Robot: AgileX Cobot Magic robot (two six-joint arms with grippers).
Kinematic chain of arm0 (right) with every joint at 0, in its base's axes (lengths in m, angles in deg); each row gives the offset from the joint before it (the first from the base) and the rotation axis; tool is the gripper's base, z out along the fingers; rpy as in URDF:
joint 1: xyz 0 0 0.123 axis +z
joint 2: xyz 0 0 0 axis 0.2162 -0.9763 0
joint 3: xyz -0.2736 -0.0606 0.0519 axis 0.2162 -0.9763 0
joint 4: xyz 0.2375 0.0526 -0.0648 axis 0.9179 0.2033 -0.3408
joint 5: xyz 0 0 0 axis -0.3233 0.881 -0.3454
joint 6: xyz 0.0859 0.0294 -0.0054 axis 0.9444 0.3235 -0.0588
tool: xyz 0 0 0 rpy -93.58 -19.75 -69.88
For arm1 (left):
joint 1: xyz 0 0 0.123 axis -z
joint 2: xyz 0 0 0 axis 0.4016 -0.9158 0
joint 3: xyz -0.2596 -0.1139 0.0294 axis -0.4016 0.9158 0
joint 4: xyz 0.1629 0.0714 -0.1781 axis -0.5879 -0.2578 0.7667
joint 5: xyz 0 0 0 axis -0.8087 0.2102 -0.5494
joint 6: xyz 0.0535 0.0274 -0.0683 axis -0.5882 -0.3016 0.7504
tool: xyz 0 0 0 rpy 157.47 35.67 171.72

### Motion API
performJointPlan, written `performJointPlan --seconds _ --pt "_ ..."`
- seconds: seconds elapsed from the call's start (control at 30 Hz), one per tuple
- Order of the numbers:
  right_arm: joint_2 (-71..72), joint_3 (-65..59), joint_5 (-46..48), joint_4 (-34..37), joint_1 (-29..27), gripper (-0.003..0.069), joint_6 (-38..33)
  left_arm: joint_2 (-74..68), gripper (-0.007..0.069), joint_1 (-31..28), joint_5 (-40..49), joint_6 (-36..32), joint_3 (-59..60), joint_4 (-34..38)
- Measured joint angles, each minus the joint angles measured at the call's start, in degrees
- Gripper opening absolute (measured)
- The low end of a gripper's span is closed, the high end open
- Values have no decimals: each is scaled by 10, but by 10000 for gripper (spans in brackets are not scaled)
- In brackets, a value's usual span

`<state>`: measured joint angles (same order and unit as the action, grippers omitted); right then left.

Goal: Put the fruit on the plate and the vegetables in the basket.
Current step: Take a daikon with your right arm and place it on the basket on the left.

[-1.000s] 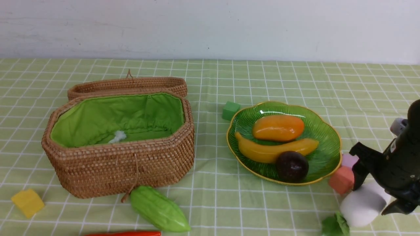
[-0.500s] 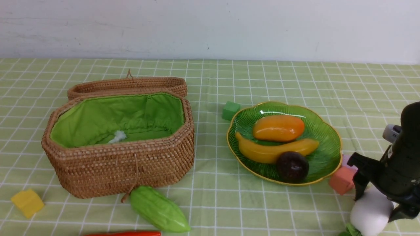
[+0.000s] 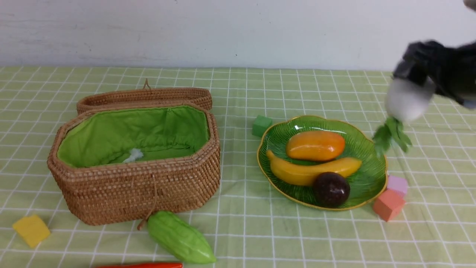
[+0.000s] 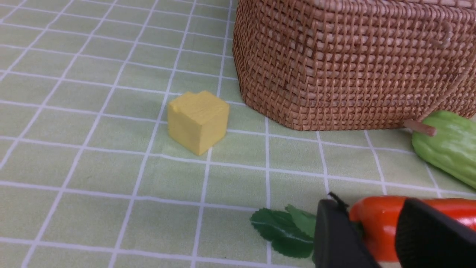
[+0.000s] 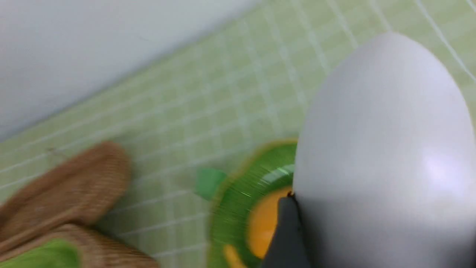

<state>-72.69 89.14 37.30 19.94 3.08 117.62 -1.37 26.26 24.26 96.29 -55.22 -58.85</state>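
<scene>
Now: three fruit (image 3: pixel 315 145) on plate (image 3: pixel 368 175); right tool (image 3: pixel 411 83) grips radish (image 3: pixel 406 103), left tool (image 4: pixel 377 232) hovers near pepper (image 4: pixel 455 212); four cubes (image 3: pixel 31 229).

Checked cloth (image 3: pixel 297 93), basket (image 3: pixel 141 193), plate (image 3: pixel 368 176), gourd (image 3: pixel 180 236), yellow cube (image 3: pixel 31 230)

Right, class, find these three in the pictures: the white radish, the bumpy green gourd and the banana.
radish (image 3: pixel 407 101): front view, on its white body, above the leaves.
gourd (image 3: pixel 180 238): front view, middle of its bumpy skin.
banana (image 3: pixel 297 174): front view, on its yellow middle.
</scene>
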Motion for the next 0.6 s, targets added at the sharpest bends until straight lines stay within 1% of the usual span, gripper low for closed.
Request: performJointPlan --seconds 0.03,0.07,0.13,0.17,0.2,0.23,0.27,0.3,0.47,0.53,0.6 --pt "-1 17 -43 12 35 514 -60 0 239 0 0 0 0 0" --pt "-6 28 -60 16 60 514 -84 0 239 0 0 0 0 0" --pt "-30 55 -109 29 121 514 -160 0 239 0 0 0 0 0" --pt "-41 64 -119 30 138 514 -177 0 239 0 0 0 0 0" --pt "-71 86 -137 32 175 514 -207 0 239 0 0 0 0 0" --pt "-96 102 -151 32 199 514 -230 0 239 0 0 0 0 0" --pt "-96 102 -153 32 199 514 -235 0 239 0 0 0 0 0" --pt "-147 131 -176 32 235 514 -271 0 239 0 0 0 0 0" --pt "-281 199 -244 27 287 514 -331 0 239 0 0 0 0 0" --pt "-336 227 -275 20 293 514 -351 0 239 0 0 0 0 0" --pt "-373 247 -280 16 293 514 -367 0 239 0 0 0 0 0"
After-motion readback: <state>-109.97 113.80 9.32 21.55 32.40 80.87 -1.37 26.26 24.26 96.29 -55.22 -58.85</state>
